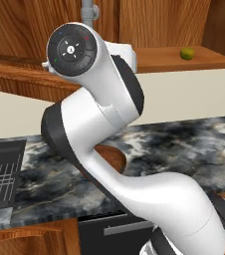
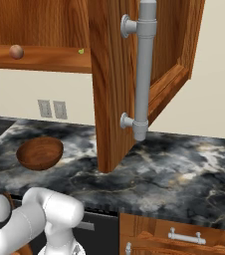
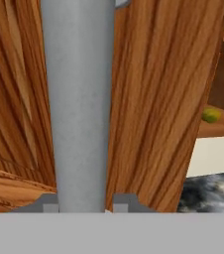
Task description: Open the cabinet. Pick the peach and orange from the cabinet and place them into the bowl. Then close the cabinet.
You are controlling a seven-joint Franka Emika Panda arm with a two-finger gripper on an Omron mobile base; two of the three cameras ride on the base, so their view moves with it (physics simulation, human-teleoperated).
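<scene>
In the hand view my gripper (image 3: 84, 206) is shut on a long grey bar handle (image 3: 78, 99) of the cabinet (image 3: 153, 99), one fingertip on each side of the bar. The left base view shows that handle (image 1: 88, 10) above my hand. Another cabinet door (image 2: 109, 84) stands swung open with its own handle (image 2: 147, 69) free. On the open shelf lie the reddish peach (image 2: 16, 51) and the yellow-green orange (image 2: 80, 51), the orange (image 1: 186, 53) also at the shelf's right end and past the door (image 3: 210, 115). The wooden bowl (image 2: 40, 152) sits on the counter, partly hidden behind my arm (image 1: 112, 157).
A dark marbled counter (image 2: 174, 169) runs below the cabinet. A dark rack (image 1: 0, 174) lies at its left end. Wall sockets (image 2: 52, 108) sit behind the bowl. A drawer with a short grey handle (image 2: 186, 236) is below the counter edge.
</scene>
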